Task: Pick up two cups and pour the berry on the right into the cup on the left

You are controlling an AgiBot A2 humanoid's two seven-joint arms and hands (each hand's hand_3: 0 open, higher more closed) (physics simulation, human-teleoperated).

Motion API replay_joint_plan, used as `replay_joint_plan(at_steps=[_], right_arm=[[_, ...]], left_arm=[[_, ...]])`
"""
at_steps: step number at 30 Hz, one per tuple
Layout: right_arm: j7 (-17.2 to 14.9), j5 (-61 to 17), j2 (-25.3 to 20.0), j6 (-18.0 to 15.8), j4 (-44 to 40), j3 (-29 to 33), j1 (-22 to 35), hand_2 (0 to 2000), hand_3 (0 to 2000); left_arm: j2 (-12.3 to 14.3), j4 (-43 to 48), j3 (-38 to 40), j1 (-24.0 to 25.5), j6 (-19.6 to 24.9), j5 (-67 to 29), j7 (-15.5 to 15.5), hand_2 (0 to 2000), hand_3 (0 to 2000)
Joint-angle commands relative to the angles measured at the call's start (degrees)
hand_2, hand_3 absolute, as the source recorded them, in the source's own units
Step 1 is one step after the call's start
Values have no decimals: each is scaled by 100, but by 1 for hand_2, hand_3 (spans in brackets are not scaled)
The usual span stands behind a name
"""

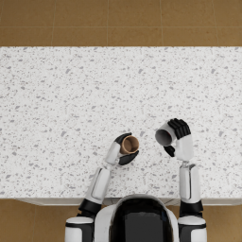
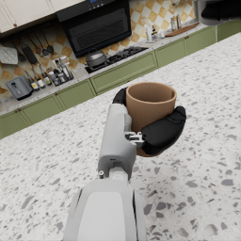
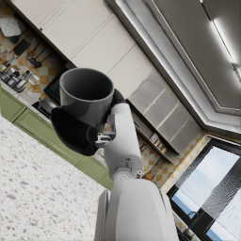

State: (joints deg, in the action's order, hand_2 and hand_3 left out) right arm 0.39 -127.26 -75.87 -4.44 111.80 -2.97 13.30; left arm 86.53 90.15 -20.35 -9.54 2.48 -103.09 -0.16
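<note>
My left hand [image 1: 124,152] grips a brown cup [image 1: 129,145] and holds it upright over the speckled counter [image 1: 71,104]; the left wrist view shows the brown cup [image 2: 149,107] wrapped by the dark fingers [image 2: 162,132], its inside partly in sight. To its right, my right hand [image 1: 178,138] holds a grey cup [image 1: 164,136] tipped with its mouth toward the brown cup. The two cups are a short way apart. In the right wrist view the grey cup [image 3: 86,95] sits in the right hand [image 3: 77,129] and its visible inside looks dark, with no berry seen.
The counter's near edge [image 1: 47,198] runs along the bottom, with brown floor [image 1: 118,21] beyond the far edge. In the left wrist view a kitchen wall with a stove [image 2: 113,55] and green cabinets [image 2: 122,73] stands behind the counter.
</note>
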Motion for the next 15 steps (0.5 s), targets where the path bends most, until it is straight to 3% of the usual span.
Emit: replay_joint_plan(at_steps=[1,4,15], right_arm=[[3,-184,-30,-8,334,-340,52,2000,1280],[6,-737,-22,-8,494,-886,-29,2000,1280],[18,-2765,-174,-49,699,-1014,-8,2000,1280]], left_arm=[[100,-57,-70,-181,2,-34,-1,2000,1280],[161,-70,-174,-265,3,-89,-3,2000,1280],[155,-125,-184,-180,7,-120,-7,2000,1280]])
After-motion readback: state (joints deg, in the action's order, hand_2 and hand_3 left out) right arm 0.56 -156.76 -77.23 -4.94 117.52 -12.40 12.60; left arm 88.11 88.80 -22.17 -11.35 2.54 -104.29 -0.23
